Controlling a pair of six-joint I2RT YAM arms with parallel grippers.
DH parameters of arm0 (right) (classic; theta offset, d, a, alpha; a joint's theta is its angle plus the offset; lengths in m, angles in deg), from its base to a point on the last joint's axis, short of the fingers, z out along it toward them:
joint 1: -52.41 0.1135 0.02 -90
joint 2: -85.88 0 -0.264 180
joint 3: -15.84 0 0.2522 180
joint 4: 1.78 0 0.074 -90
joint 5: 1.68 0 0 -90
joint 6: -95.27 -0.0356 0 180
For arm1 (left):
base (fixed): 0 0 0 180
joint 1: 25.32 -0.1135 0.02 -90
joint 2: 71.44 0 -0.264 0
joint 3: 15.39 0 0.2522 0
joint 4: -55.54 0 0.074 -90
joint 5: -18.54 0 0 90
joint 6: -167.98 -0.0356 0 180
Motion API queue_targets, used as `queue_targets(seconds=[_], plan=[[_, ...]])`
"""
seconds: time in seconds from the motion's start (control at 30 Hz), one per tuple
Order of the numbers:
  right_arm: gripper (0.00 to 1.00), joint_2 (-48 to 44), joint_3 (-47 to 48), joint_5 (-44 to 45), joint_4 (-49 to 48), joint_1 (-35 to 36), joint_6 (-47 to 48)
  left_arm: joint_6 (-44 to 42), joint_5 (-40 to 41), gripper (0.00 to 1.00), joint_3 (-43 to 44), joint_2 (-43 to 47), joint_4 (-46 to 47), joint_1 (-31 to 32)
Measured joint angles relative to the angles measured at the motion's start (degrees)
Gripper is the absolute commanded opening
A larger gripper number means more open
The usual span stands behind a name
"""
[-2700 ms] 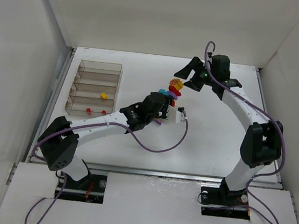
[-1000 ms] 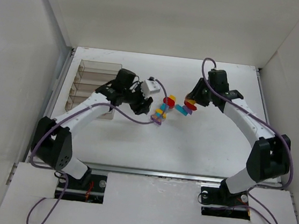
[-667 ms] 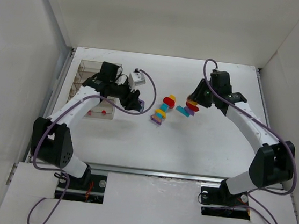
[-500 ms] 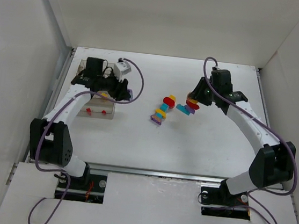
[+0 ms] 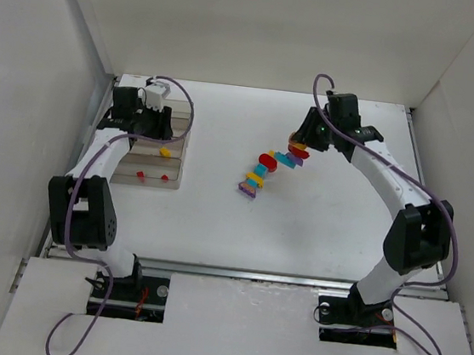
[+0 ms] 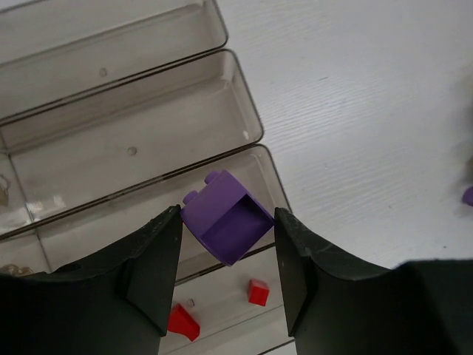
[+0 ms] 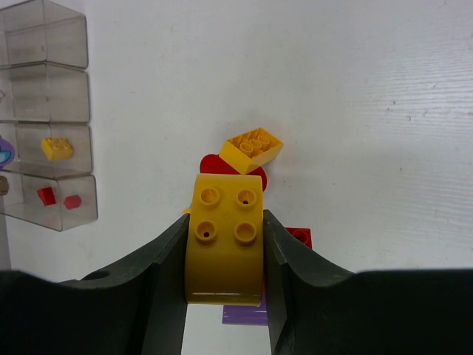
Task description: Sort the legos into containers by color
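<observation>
Two pinches — left gripper (image 6: 226, 225) clamps a purple brick (image 6: 222, 213), organizer (image 6: 111, 151) beneath it; right gripper (image 7: 224, 248) clamps a yellow brick (image 7: 224, 240).

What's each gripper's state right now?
The left gripper is shut on a purple brick.
The right gripper is shut on a yellow brick.

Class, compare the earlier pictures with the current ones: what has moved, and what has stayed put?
The left gripper carried a purple brick from the central pile leftward to above the organizer. The right gripper dropped to the pile, then lifted away holding a yellow brick. The organizer and its sorted bricks stayed put.
</observation>
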Motion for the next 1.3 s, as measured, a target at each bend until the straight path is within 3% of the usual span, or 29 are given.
queue_targets(seconds=[0.23, 0.67, 1.13, 1.23, 1.3], plan=[[0.0, 3.5, 1.5, -1.0, 1.0, 0.0, 1.2, 2.4, 2.7, 0.0, 0.8, -6.0, 0.8, -3.7], [0.0, 7.0, 5.9, -1.4, 4.0, 0.0, 2.4, 7.1, 3.8, 0.0, 10.0, -14.1, 5.5, -3.6], [0.0, 12.2, 12.6, -1.4, 6.8, -0.1, 3.1, 11.5, 6.0, 0.0, 13.0, -21.5, 7.3, -5.7], [0.0, 12.2, 12.6, -1.4, 7.2, -0.1, 3.1, 11.8, 6.0, 0.12, 13.7, -21.9, 7.8, -6.2], [0.0, 12.2, 12.6, -1.4, 7.3, -0.2, 3.1, 12.0, 6.0, 0.28, 13.8, -21.9, 7.8, -6.3]])
